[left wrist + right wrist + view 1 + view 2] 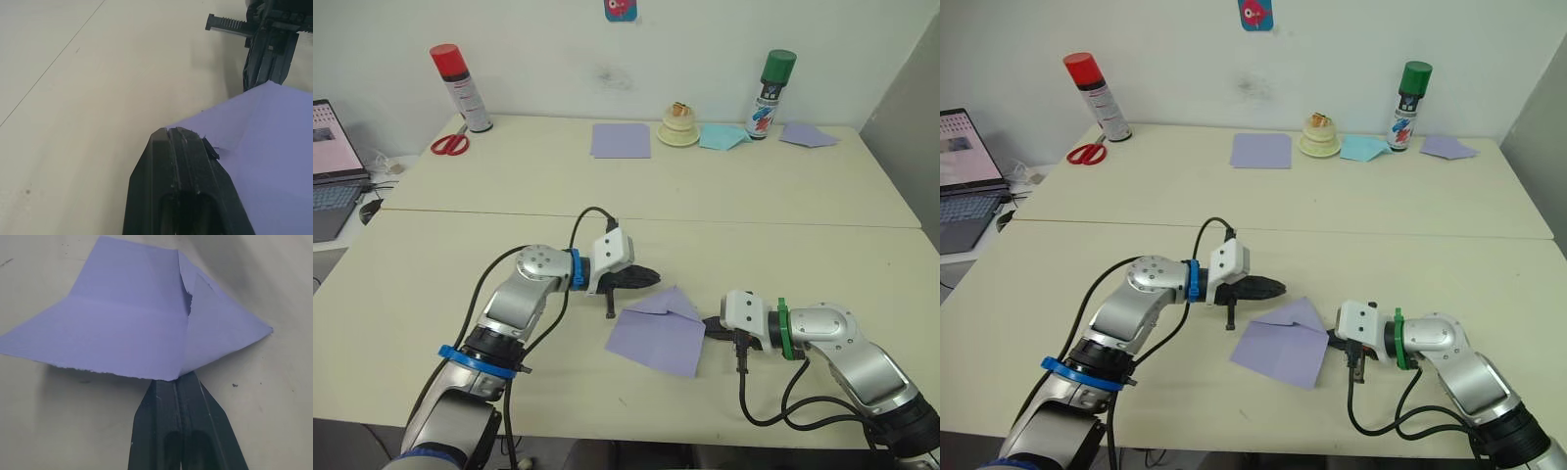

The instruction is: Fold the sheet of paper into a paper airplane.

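Right claw (713,324): fingers pressed together, tips touching the near-right edge of the sheet of paper (658,330). In the right wrist view the paper's edge lies over the very tips; whether it is pinched between them or only pushed against cannot be told.

Left claw (646,277): fingers pressed together, nothing between them, tip hovering above the far-left edge of the sheet, beside a folded corner.

Sheet of paper: lavender, lying on the near half of the desk (509,196), between the two claws. Both far corners are folded in, making a pointed nose; the rest is bent along a faint crease line across it, its side by the right claw raised off the desk.

Step in hand, by judgement: folding the sheet in half along the centre. Both nose corners are turned in, so the dart shape is partly formed.

Next move calls for: one claw holding the sheet down while the other folds the sheet in half along the centre crease and presses it flat. The paper is thin and may slide or buckle.

Further out, at the far edge of the desk: two more lavender sheets (621,140), a pale blue paper piece (722,137), two spray cans (460,88) and scissors (451,144).
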Robot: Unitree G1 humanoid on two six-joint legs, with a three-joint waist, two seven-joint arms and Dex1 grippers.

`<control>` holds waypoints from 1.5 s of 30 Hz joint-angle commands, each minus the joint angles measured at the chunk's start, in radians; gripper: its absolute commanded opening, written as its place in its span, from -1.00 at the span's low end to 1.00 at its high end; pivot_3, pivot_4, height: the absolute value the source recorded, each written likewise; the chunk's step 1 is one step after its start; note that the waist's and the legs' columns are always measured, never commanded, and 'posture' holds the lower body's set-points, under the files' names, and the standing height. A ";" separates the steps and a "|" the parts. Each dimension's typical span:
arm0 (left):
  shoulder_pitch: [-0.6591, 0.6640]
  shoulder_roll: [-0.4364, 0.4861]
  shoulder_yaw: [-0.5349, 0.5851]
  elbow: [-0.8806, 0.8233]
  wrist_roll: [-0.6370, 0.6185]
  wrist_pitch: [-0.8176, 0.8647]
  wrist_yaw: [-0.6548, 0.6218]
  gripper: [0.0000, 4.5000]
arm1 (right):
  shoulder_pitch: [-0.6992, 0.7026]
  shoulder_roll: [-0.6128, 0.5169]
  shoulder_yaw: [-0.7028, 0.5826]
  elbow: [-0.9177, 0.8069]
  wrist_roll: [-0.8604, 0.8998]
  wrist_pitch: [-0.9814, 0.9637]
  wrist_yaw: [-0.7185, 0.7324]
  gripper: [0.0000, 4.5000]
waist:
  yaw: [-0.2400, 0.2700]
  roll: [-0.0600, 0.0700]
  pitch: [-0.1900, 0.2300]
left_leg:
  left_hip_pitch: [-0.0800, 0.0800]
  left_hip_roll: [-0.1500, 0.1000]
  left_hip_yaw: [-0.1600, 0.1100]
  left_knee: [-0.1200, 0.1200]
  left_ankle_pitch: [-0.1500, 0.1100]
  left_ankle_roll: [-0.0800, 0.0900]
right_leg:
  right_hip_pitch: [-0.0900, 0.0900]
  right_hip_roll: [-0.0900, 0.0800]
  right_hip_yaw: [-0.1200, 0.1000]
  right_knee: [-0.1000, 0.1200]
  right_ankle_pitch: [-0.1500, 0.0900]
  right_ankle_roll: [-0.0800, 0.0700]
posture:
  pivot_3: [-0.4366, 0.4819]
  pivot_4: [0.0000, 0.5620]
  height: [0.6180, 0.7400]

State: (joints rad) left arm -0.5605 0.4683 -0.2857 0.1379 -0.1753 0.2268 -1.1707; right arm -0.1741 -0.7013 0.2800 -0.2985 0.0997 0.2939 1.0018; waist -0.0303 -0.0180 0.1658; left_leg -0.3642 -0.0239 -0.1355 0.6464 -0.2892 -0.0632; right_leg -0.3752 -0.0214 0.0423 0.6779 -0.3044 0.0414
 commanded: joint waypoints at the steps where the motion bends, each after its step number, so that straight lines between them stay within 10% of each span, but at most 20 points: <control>1: 0.005 -0.019 -0.024 -0.006 0.001 -0.013 -0.012 -0.99 | -0.015 0.001 -0.008 -0.027 0.005 -0.001 -0.002 -1.00 | 0.000 0.000 0.000 | 0.000 0.000 0.000 0.000 0.000 0.000 | 0.000 0.000 0.000 0.000 0.000 0.000 | -0.05 -0.47 1.00; 45: 0.150 -0.020 -0.043 -0.096 0.007 0.088 0.061 -0.99 | -0.149 0.181 0.091 0.048 -0.067 0.034 -0.113 -1.00 | 0.000 0.000 0.000 | 0.000 0.000 0.000 0.000 0.000 0.000 | 0.000 0.000 0.000 0.001 0.000 0.000 | -0.05 -0.47 1.00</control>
State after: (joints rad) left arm -0.4165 0.4538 -0.3372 0.0819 -0.1549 0.3127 -1.1180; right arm -0.3014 -0.5265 0.3759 -0.2489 0.0435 0.3480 0.9016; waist -0.0304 -0.0179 0.1658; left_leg -0.3637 -0.0239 -0.1357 0.6468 -0.2892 -0.0631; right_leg -0.3753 -0.0215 0.0425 0.6792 -0.3043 0.0412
